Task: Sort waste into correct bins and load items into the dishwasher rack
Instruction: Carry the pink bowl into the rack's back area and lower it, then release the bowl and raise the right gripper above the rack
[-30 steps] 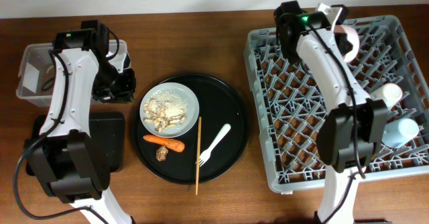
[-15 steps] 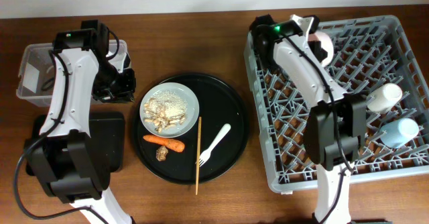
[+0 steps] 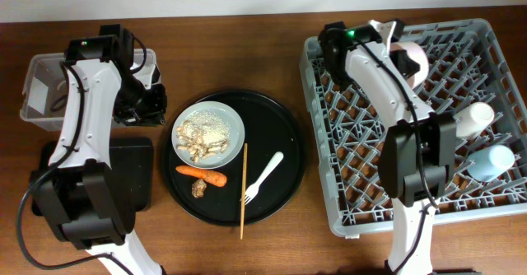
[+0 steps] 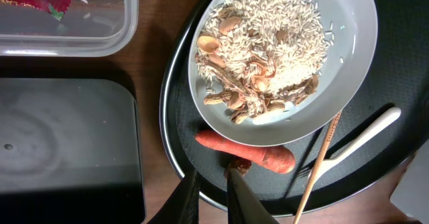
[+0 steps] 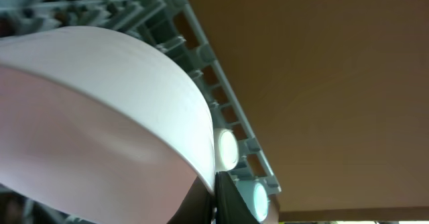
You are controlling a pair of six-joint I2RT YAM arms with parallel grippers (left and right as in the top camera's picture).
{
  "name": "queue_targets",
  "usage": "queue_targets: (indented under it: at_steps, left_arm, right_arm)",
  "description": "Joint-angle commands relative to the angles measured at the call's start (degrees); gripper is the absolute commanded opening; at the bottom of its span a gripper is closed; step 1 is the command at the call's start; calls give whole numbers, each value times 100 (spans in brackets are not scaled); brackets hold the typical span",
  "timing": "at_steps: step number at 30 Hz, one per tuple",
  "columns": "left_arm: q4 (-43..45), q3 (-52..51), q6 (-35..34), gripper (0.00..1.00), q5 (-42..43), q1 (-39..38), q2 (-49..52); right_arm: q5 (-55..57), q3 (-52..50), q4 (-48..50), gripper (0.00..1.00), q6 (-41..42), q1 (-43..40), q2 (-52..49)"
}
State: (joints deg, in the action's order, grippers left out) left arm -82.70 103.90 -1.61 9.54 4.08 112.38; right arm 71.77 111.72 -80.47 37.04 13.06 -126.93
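Left arm [image 3: 81, 114] and right arm [image 3: 387, 81]: white link shells, black joint housings, black cables along the links, green indicator light on each. Left gripper [image 4: 209, 196]: dark fingers [image 4: 241, 196].

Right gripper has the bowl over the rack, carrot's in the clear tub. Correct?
No: the carrot lies on the round black tray beside the plate, not in the tub, as the overhead view shows. The right gripper does hold the bowl over the rack.
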Motion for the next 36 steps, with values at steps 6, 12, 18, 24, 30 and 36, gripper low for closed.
queue_targets:
  at_steps: [6,12,18,24,30,36]
  left_arm:
    - [37,72,-74,15,-39,-17,-70]
    - [81,72,-74,15,-37,-17,-70]
    - [79,72,-74,15,-37,-17,-70]
    - [79,72,-74,15,-37,-17,-70]
    - [74,72,-74,15,-37,-17,-70]
    - [72,72,-76,16,81,-20,-70]
  right_arm:
    - [-844,-367,424,4,144,39,2]
    - [-1082,-577,483,4,144,382,2]
    - [-1141,-564,348,11,140,1040,26]
    - [-1169,-564,-81,100,142,1486,328]
    - [-1987,-564,-166,99,140,1172,1475]
    - [-4251,-564,-168,99,-778,-168,2570]
